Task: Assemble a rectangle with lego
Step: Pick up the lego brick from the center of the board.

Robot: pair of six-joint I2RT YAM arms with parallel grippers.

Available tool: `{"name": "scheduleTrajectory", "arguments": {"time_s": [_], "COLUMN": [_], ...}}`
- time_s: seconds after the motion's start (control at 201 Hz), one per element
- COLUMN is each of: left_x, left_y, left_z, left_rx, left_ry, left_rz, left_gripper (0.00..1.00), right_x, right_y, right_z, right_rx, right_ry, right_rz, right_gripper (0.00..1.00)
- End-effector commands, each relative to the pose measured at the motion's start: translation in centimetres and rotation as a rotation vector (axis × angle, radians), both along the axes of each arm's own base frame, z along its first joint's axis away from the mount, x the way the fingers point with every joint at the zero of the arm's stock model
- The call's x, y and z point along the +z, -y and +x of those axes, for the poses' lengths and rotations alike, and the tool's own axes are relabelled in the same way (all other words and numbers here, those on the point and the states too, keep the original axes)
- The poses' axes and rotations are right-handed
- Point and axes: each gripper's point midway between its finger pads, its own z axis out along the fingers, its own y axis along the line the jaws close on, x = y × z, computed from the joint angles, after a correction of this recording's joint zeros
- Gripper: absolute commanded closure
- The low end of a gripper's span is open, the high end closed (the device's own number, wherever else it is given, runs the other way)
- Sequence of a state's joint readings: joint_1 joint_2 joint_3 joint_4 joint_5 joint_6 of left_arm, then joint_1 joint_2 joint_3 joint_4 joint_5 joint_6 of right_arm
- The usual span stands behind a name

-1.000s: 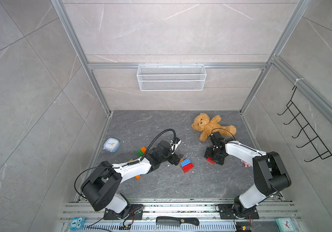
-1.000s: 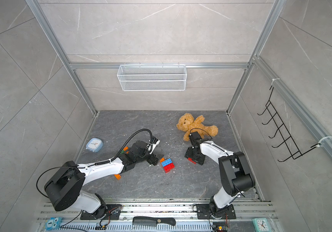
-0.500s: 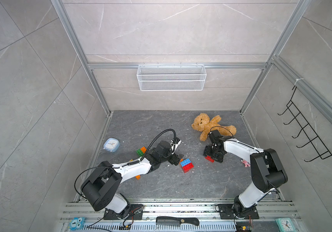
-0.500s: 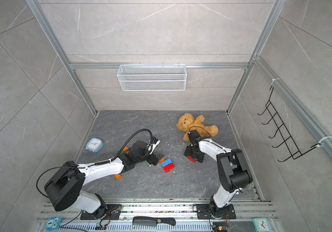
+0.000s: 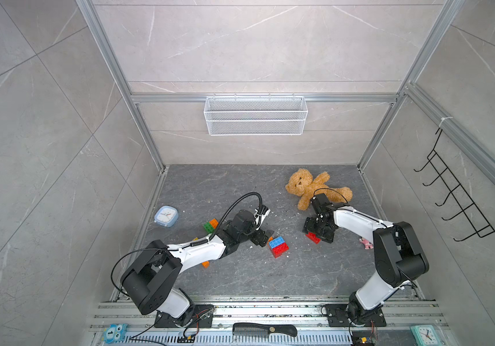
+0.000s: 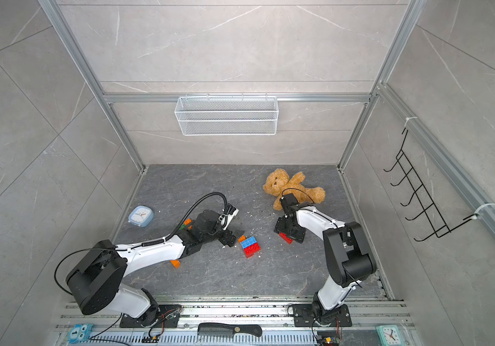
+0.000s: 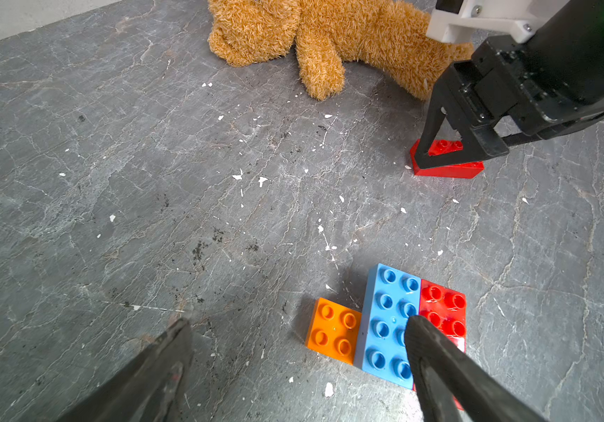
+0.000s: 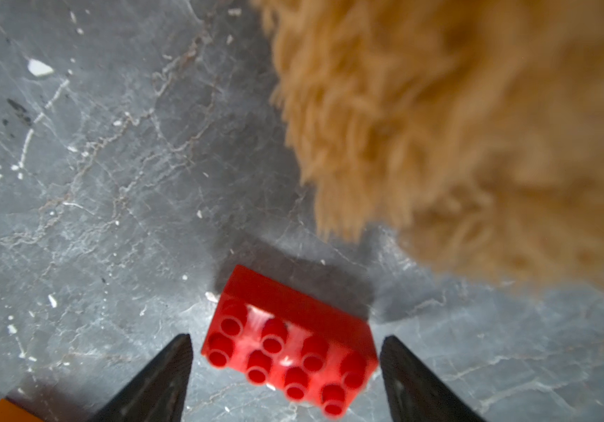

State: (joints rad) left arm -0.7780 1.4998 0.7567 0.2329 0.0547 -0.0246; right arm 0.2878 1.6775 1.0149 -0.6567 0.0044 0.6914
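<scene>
Straddling one red brick (image 8: 289,343), right gripper (image 8: 284,338) apart; left gripper (image 7: 298,321) apart beside three touching bricks (image 7: 384,314).

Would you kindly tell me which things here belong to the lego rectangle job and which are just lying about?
Job: lone red brick; orange, blue and red bricks side by side; green and orange pair; loose orange brick.
Lying about: teddy bear; blue clock; pink figurine; comb; wire basket.
</scene>
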Motion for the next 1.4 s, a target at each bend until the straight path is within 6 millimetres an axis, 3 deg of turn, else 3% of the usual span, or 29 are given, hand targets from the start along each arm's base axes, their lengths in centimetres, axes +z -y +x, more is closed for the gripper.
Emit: {"name": "scheduleTrajectory", "arguments": {"time_s": [0.0, 0.683, 1.152, 1.391], "left_x": [0.6, 0.5, 0.3, 0.4], "left_y": [0.4, 0.3, 0.5, 0.3], "left_z": [0.5, 0.4, 0.4, 0.5], "left_rx": [-0.012, -0.019, -0.024, -0.019], "left_ry": [0.03, 0.025, 0.022, 0.024], "left_rz": [-0.02, -0.02, -0.02, -0.023], "left_gripper": [0.08, 0.08, 0.08, 0.08], "right_x": [1.5, -0.8, -1.1, -1.6], "right_y": [0.2, 0.6, 0.9, 0.9], "right_z": [-0.1, -0.1, 0.0, -0.3], "right_rx": [-0.068, -0.072, -0.058, -0.045], "right_ry": [0.03, -0.004, -0.003, -0.021], "right_rz": [0.005, -0.021, -0.028, -0.028], "right_gripper": [0.16, 0.21, 0.28, 0.24]}}
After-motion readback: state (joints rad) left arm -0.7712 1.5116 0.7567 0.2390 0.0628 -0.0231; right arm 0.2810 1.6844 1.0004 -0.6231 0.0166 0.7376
